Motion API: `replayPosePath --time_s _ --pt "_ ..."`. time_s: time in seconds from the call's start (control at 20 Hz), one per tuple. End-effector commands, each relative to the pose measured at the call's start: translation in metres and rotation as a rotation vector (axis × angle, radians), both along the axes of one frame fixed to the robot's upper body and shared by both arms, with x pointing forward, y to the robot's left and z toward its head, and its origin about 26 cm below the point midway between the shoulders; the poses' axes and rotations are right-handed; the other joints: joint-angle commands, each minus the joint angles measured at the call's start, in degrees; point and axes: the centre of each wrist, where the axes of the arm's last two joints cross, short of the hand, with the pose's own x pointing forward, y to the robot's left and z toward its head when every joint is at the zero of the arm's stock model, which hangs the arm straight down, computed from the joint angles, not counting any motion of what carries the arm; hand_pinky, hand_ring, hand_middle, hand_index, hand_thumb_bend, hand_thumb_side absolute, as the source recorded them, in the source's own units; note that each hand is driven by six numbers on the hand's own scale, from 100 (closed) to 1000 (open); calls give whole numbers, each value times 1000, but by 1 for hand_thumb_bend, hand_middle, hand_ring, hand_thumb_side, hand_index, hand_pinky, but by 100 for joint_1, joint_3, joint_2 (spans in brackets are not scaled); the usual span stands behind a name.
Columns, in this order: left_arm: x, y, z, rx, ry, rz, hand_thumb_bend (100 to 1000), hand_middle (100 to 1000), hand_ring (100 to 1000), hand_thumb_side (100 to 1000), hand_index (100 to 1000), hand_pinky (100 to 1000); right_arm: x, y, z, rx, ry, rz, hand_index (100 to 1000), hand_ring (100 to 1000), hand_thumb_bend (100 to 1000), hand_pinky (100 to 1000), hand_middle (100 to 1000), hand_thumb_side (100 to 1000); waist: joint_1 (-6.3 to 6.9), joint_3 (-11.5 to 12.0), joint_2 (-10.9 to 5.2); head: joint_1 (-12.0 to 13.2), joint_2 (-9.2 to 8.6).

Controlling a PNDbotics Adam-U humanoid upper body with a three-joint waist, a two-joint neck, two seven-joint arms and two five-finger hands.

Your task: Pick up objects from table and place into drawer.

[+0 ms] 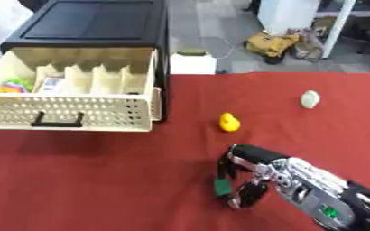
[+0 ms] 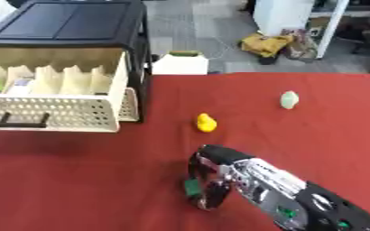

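Fingers of my right hand (image 1: 247, 178) curl down onto the red table (image 1: 85, 180), closed round a small green block (image 1: 223, 186) that sits right at the fingertips, touching the cloth. The arm comes in from the lower right corner, silver and black.

Just beyond the hand, a little further from me, I see a yellow duck (image 1: 229, 122) standing on the table, apart from the fingers. Further off and to the hand's right lies a pale green lump (image 1: 310, 99), well clear of everything else.

Far to the hand's left and beyond it stands the black cabinet (image 1: 93, 22) with its cream drawer (image 1: 70, 113) pulled out toward me. The drawer front is perforated and carries a black handle (image 1: 58, 122). Inside, upright dividers split it into narrow slots. At the drawer's left end I can see some bright toys (image 1: 14, 85), orange, green and yellow, and beside them a white box (image 1: 52, 84) with print on it; the slots to the right look cream-coloured only, though I cannot see down to their floors.

My left hand does not show.
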Motion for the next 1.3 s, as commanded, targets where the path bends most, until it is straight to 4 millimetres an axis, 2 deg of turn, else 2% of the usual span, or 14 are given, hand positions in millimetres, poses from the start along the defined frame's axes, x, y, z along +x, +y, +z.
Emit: replayPosePath --time_s 0.05,0.55,0.6,0.65,0.85,1.3 --pt "-2 3 8 15 -29 10 100 100 100 1000 680 100 -2 -4 17 -3 -41 8 568 636 408 620 377 100 3 -9 -112 26 -40" --pt "-2 4 7 18 -26 13 100 100 100 1000 680 100 -12 -4 37 14 -73 27 548 625 420 615 357 100 0 -55 -163 61 -38" --pt "-2 4 7 19 -25 13 100 100 100 1000 680 100 -12 -3 39 16 -78 28 546 624 393 614 356 100 0 -59 -167 62 -39" --pt "-2 4 7 19 -24 12 100 100 100 1000 680 100 -12 -3 42 19 -84 30 545 623 422 614 353 100 2 -62 -171 65 -44" --pt "-2 4 7 19 -22 12 100 100 100 1000 680 100 -14 -1 52 31 -115 36 532 615 422 610 337 100 3 -70 -183 73 -58" --pt "-2 4 7 20 -23 11 100 100 100 1000 681 100 -19 2 84 75 -226 44 525 610 432 607 319 113 -7 -64 -201 77 -89"
